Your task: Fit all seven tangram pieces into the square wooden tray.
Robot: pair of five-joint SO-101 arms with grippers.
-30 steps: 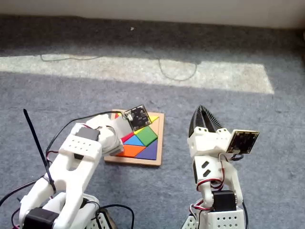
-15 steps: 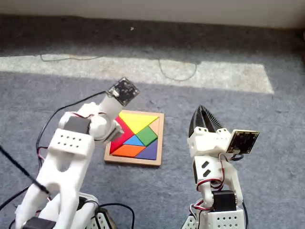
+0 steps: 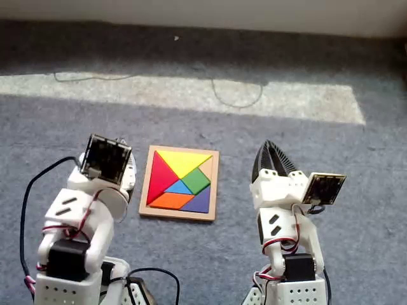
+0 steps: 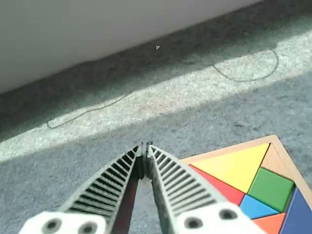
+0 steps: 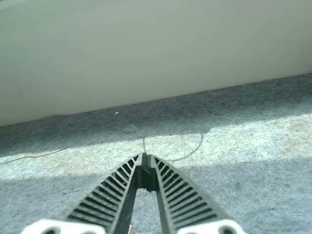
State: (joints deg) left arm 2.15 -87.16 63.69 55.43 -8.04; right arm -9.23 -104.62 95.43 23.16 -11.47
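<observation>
**Q:** What is being shown near the middle of the high view?

**A:** The square wooden tray (image 3: 215, 185) is being shown lying flat on the grey carpet (image 3: 331, 140), just left of the frame's centre, between the two arms. Its recess is being filled, except for a triangular gap at the upper right, by the tangram pieces (image 3: 180, 187), among them a yellow triangle (image 3: 184, 162) and a green square (image 3: 197, 181). No loose piece is being seen on the carpet, so the task is being judged nearly complete, though a count of seven is not being confirmed.

**Q:** How are the fingers being held?

**A:** The left gripper (image 4: 144, 146) is being held near the tray, its fingers pressed together on nothing. The right gripper (image 3: 268, 145), right of centre and well apart from the tray, is likewise being shown closed and empty.

**Q:** How are the pieces being expected to handle?

**A:** They are being judged light, stiff, thin and smooth-faced. With the pieces seated flush, side edges are being exposed mainly along the gap. Hold is therefore being advised on the tray's raised rim, or across a piece's opposite edges once it is tipped free.
</observation>
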